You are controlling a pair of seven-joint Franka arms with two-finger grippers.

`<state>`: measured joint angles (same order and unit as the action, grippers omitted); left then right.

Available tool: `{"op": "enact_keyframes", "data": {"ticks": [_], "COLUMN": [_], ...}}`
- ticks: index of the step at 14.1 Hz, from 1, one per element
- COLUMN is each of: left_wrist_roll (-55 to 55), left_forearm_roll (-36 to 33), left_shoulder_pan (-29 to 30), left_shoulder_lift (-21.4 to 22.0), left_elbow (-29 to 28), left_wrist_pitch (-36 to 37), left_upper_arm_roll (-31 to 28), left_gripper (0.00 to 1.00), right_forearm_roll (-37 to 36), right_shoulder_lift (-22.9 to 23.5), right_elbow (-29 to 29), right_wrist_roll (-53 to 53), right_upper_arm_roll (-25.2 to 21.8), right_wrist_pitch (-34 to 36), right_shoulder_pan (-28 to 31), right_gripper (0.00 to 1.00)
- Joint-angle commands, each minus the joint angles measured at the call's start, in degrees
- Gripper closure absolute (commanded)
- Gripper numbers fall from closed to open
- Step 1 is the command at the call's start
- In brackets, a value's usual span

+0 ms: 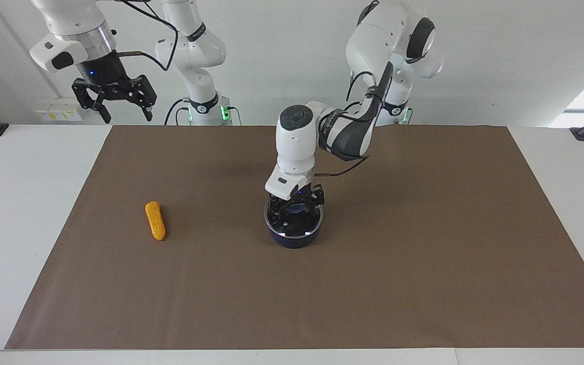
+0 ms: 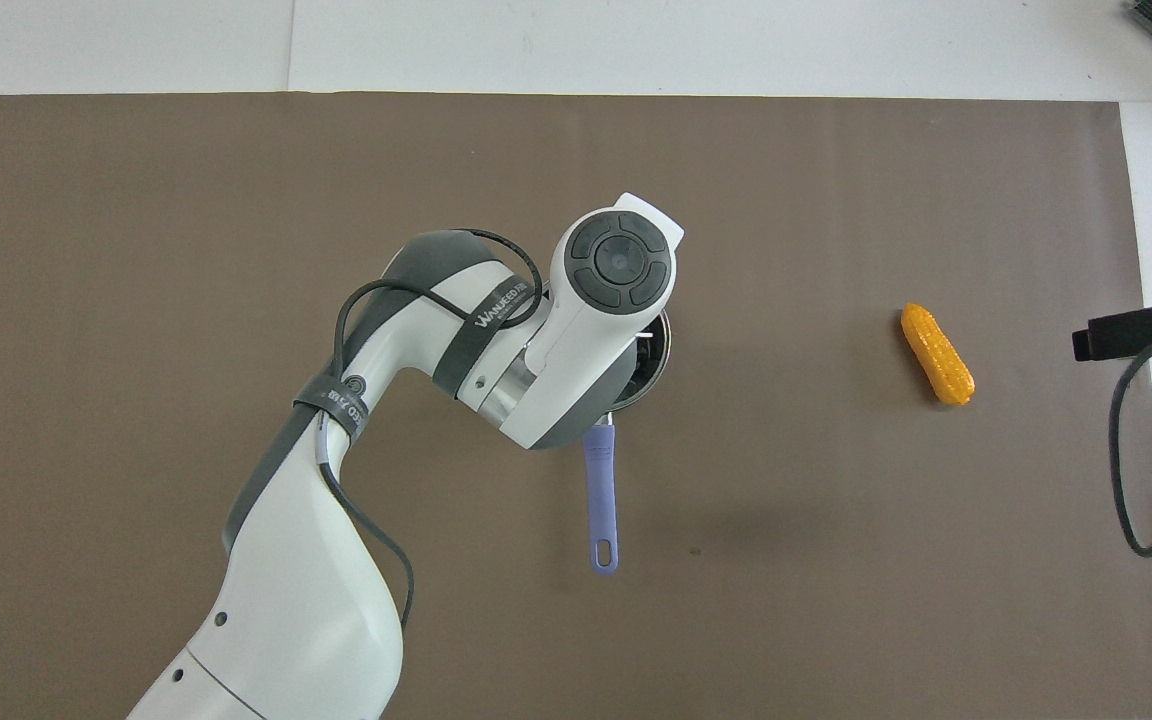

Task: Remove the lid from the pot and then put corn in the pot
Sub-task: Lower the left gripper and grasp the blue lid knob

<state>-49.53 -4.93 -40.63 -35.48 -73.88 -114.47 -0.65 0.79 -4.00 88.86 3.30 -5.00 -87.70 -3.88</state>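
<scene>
Here the left tool sits down on the lid, its grip unclear, the right tool spread wide.

Two glossy white arms with rounded shells and dark grey joint sections. Left arm: black strap lettered in white around the forearm, thin black cable looping alongside, round dark grey button pad on the wrist cap, silver ring below it. Right arm: silver wrist collar, black two-finger gripper of open linkage bars, small blue light, black cable. Green lights at both bases.
</scene>
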Motion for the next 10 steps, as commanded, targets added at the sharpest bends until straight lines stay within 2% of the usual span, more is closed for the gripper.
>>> {"op": "enact_keyframes", "data": {"ticks": [1, 7, 9, 10], "left_wrist_roll": [-0.39, -0.48, -0.83, -0.83], "left_forearm_roll": [-0.79, 3.16, 7.02, 7.38], "left_shoulder_pan": [-0.42, -0.06, 0.02, 0.02], "left_shoulder_lift": [-0.73, -0.47, -0.47, -0.38], "left_elbow": [2.17, 2.17, 2.17, 2.17], "left_wrist_pitch": [3.11, 5.49, 5.4, 5.57], "left_upper_arm_roll": [-0.49, 0.21, -0.31, -0.49], "left_gripper": [0.0, 0.0, 0.0, 0.0], "right_forearm_roll": [0.36, -0.52, -0.7, -0.79], "right_shoulder_lift": [-0.83, -0.83, -1.7, -1.97], "right_elbow": [0.62, 0.62, 0.79, 1.31], "right_wrist_roll": [1.1, 1.01, 1.36, 1.27], "right_upper_arm_roll": [0.51, -0.97, -1.95, -2.03], "right_wrist_pitch": [-0.1, 0.95, 6.81, 7.02], "right_shoulder_pan": [0.8, 1.06, 1.06, 1.07], "right_gripper": [0.0, 0.0, 0.0, 0.0]}}
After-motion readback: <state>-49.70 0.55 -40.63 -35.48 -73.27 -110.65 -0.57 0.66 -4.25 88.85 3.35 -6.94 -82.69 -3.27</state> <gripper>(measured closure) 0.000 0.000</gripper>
